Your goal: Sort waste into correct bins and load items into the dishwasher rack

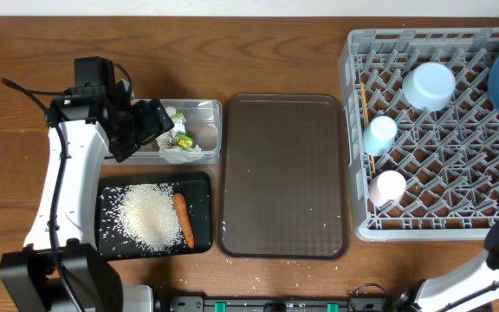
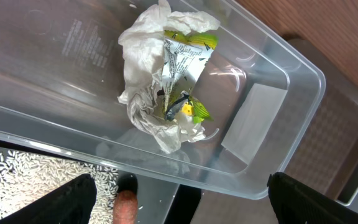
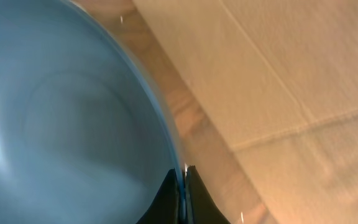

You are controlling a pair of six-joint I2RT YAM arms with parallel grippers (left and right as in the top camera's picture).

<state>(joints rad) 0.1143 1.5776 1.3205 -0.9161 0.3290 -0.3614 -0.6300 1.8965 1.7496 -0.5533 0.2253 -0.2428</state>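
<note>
The left claw [image 2: 182,190] stands wide open with nothing between its fingers [image 2: 73,199]. It hangs over the near wall of the clear tub [image 2: 278,81]. The crumpled tissue [image 2: 154,81], with its green scraps, lies on the tub floor just ahead of the claw, apart from both fingers. Behind the claw sits the black tray [image 1: 199,186]. A heap of rice [image 1: 144,217] is spread on the tray, and the carrot [image 1: 184,219] lies beside the heap. In the left wrist view, the carrot's end shows close by the claw's left finger. The brown serving tray [image 1: 284,173] lies beyond the tub's far end, away from the claw.

The right claw [image 3: 183,190] is closed tight. The rim of the blue plate [image 3: 61,124] runs down into the slit between its tips. It pinches that rim.

The plate is held in the air at the far right of the dishwasher rack [image 1: 423,227]. The pale bowl [image 1: 429,85], the light-blue cup [image 1: 379,130] and the pinkish cup [image 1: 389,186] sit in the rack, well apart from the left claw.
</note>
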